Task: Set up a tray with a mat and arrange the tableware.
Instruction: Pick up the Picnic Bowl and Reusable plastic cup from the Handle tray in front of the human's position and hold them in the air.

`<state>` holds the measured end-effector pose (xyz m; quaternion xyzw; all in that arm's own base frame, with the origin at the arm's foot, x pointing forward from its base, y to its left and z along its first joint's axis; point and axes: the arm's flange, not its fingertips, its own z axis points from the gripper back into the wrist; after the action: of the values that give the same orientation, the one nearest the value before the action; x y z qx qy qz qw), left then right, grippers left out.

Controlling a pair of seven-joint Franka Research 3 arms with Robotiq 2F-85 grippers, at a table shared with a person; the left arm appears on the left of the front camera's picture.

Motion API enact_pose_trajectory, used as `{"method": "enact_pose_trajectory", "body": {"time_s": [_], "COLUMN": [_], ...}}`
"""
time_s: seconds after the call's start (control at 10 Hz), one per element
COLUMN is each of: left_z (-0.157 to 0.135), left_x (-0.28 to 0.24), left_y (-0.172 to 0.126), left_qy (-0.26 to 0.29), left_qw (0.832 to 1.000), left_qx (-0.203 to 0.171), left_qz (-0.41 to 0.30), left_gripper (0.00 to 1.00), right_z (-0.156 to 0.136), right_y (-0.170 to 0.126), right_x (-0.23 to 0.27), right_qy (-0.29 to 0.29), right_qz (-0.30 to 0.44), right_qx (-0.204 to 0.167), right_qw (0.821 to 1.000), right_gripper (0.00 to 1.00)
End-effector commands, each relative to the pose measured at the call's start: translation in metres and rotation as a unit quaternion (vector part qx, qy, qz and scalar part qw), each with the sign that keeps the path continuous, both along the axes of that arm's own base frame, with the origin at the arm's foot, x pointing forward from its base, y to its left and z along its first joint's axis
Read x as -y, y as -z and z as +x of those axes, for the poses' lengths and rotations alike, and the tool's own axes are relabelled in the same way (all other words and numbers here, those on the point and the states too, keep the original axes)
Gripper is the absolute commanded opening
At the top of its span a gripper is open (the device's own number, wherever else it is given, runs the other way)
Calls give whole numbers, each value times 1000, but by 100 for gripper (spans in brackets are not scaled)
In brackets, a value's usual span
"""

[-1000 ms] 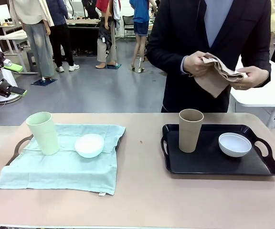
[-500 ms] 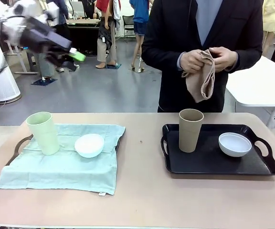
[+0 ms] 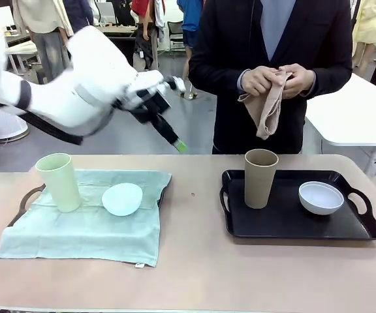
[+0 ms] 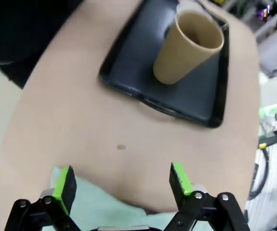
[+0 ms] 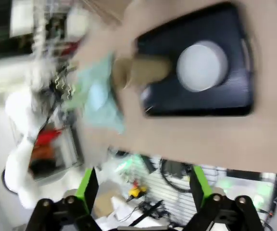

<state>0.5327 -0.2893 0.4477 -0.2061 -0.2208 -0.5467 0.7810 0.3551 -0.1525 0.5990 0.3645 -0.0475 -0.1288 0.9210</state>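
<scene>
My left gripper (image 3: 175, 140) hangs open above the table's middle, between the two trays, with nothing between its fingers. In the left wrist view the left gripper (image 4: 122, 180) looks down at the brown-tan cup (image 4: 186, 48) on the black tray (image 4: 129, 67). That cup (image 3: 260, 177) and a white bowl (image 3: 320, 197) stand on the black tray (image 3: 286, 222). A pale green mat (image 3: 90, 228) covers the left tray (image 3: 26, 201) and carries a pale green cup (image 3: 59, 181) and a light blue bowl (image 3: 123, 199). My right gripper (image 5: 144, 185) is open, high up and off to the side of the black tray (image 5: 201, 103); the picture is blurred.
A person in a dark jacket stands at the far side, both hands holding a tan cloth (image 3: 266, 107) at chest height. A bare strip of table (image 3: 194, 261) lies between the trays and along the front edge. A white table (image 3: 358, 117) stands at the back right.
My left arm has swung from the far left to above the middle of the table. The person has shifted the tan cloth in both hands. Cups and bowls have not moved.
</scene>
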Motion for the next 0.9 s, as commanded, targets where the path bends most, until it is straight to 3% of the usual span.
{"method": "enact_pose_trajectory", "body": {"time_s": [0.0,0.1,0.2,0.3,0.4,0.5,0.8], "left_z": [-44,0,0,0,-17,-10,-34], "left_x": [35,0,0,0,26,9,37], "left_y": [12,0,0,0,12,14,48], "left_qy": [46,0,0,0,19,24,87], "left_qw": [997,1000,1000,1000,1000,998,972], "left_qx": [35,0,0,0,17,55,139], "left_qz": [-56,0,0,0,-10,-34,-166], "left_gripper": [100,100,100,100,100,100,100], "right_z": [22,20,11,11,11,19,53], "right_y": [23,25,10,10,10,18,57], "right_x": [-21,-29,-4,-4,-4,-13,-87], "right_qy": [10,-19,11,11,11,2,-31], "right_qz": [-48,32,-36,-36,-36,-27,-195], "right_qx": [-66,-70,-24,-24,-24,-40,-108], "right_qw": [997,997,999,999,999,999,974], "right_gripper": [100,100,100,100,100,100,100]}}
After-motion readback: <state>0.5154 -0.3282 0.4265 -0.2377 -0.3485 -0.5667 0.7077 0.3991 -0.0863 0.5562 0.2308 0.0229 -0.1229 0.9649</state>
